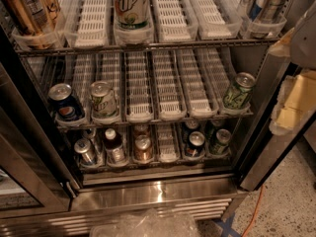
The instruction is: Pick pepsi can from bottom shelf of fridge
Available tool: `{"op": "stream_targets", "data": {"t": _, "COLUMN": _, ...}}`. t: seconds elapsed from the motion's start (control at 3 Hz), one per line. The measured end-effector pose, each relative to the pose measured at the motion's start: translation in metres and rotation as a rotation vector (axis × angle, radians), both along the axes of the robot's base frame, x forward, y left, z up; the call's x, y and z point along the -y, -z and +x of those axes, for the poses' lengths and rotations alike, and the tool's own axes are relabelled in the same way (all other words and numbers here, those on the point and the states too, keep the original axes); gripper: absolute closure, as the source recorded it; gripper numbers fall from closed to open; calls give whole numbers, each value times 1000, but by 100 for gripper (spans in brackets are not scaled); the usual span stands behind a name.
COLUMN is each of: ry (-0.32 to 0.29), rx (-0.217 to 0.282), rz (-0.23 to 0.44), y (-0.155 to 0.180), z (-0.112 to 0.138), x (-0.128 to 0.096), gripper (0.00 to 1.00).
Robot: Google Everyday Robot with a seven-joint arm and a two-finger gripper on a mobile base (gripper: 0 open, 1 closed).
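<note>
The fridge stands open in front of me, and I look down into it over its shiny steel sill. On the bottom shelf the pepsi can, dark navy with a silver top, stands in a white lane right of centre. A green can is just to its right and a copper-brown can two lanes to its left. My gripper is in view, open. Its pale fingers show at the right edge, near the middle rack.
The bottom shelf also holds a silver can and a dark bottle. The middle rack has a brighter blue logo can, a pale can and a green can. A 7UP can stands above. A translucent crumpled shape lies at the bottom edge.
</note>
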State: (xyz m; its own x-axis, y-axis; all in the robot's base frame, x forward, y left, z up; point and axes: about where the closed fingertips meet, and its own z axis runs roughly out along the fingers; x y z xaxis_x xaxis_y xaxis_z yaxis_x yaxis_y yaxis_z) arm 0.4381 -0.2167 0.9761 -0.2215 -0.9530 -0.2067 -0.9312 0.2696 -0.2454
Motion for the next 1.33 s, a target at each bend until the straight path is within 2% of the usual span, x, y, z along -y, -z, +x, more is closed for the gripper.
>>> {"op": "stream_targets", "data": {"t": 0.33, "ry": 0, "rx": 0, "rz": 1, "y": 0, "z": 0, "x": 0, "gripper": 0}}
{"op": "stream_targets", "data": {"t": 0.67, "ry": -42, "rx": -1, "rz": 62, "y": 1, "z": 0, "x": -12, "gripper": 0}}
{"op": "stream_targets", "data": {"t": 1.0, "ry": -48, "rx": 0, "rz": 73, "y": 0, "z": -1, "x": -16, "gripper": 0}}
{"op": "stream_targets", "data": {"t": 1.33, "ry": -67, "rx": -13, "rz": 167, "y": 2, "z": -2, "x": -21, "gripper": 0}}
